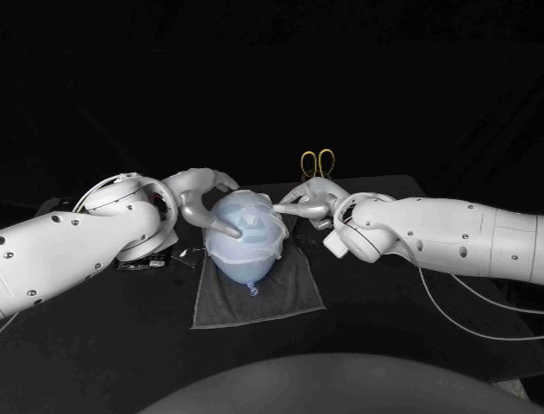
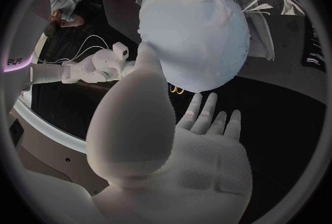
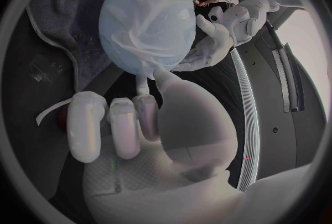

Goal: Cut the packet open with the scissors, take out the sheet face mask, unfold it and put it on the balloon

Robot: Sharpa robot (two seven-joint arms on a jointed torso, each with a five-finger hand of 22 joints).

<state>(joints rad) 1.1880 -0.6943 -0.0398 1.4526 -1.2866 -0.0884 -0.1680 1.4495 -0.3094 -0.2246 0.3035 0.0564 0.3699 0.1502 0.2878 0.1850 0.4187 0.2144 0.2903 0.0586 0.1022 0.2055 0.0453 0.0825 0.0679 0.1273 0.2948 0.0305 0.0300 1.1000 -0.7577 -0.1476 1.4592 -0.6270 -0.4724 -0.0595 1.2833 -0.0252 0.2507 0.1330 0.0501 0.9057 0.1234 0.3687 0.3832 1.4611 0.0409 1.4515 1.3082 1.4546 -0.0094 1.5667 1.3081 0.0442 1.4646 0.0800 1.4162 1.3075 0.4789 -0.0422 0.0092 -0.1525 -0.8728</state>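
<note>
Step in hand, by my reading: seating the sheet face mask (image 1: 257,220) on the balloon (image 1: 246,260), since the mask is already lying unfolded across the balloon's upper part.

Left hand (image 1: 206,203) is gripping nothing. Its fingers are standing apart and one fingertip is pressing the mask against the balloon's left flank.

Balloon is lying on its side on the grey towel (image 1: 265,297) at mid tabletop (image 1: 384,328), with its knot pointing toward the robot. The mask is sitting wrinkled, with loose folds showing in the right wrist view.

Right hand (image 1: 309,200) is reaching to the balloon's far right edge. Most of its fingers are curling in. I cannot tell whether it is pinching the mask's edge or only touching it.

Scissors (image 1: 318,161) are lying beyond the towel, just behind the right hand.

To do this well:
- The balloon is free to roll, so the two hands should be pressing from opposite flanks with matched, light force.
- The sheet probably clings when damp, so stroking outward from the middle should flatten the folds better than lifting and re-laying.
- Fingertip pressure should be staying shallow, as a hard poke risks denting or bursting the skin.
</note>
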